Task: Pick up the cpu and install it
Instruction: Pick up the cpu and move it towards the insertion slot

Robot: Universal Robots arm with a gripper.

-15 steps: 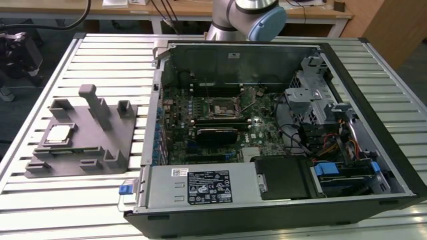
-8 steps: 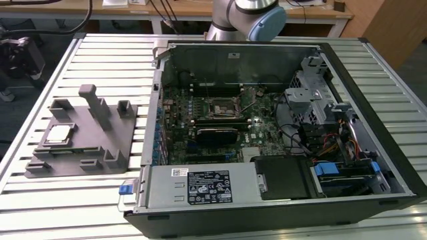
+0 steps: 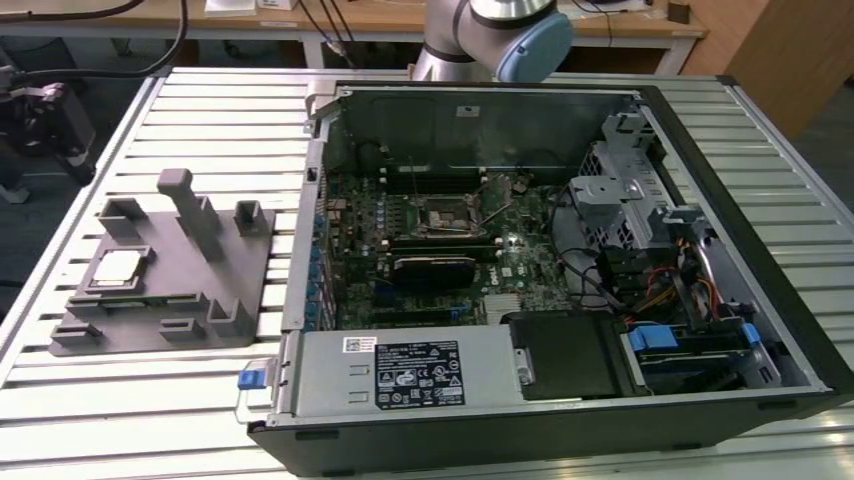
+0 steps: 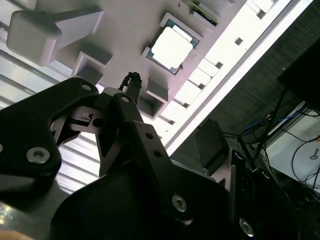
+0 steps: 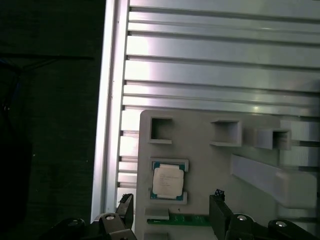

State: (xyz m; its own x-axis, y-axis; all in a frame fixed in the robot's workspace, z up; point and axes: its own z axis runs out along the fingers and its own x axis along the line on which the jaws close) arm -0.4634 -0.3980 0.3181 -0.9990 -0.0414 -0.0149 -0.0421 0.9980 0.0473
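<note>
Ribbed aluminium slats make up the silver worktable (image 3: 200,90), which carries everything. The open black computer case (image 3: 781,270) lies on its side across the middle of the exterior view. At twelve o'clock of it rises the silver-and-blue robot arm (image 3: 487,30). Inside the case the green motherboard (image 3: 358,215) lies flat, with the black square socket in a metal frame (image 3: 443,213) near its centre. A silver power-supply box (image 3: 400,372) sits at six o'clock of the board, and cables and drive brackets are at three o'clock.

The grey plastic fixture block (image 3: 147,335) rests on the table at nine o'clock of the case, just beside it. Its tall upright post (image 3: 187,205) and shorter square posts stand at twelve to three o'clock of the chip.

The black two-finger gripper (image 5: 171,202) hangs above the block with its fingers (image 5: 218,202) spread apart and holding nothing.

The cpu, a small flat square chip with a shiny silver-grey metal top (image 3: 118,266), lies in a shallow pocket of the block, with low grey walls around it and apart from the fingers. A thin green circuit strip (image 5: 185,219) lies just beside that pocket.
</note>
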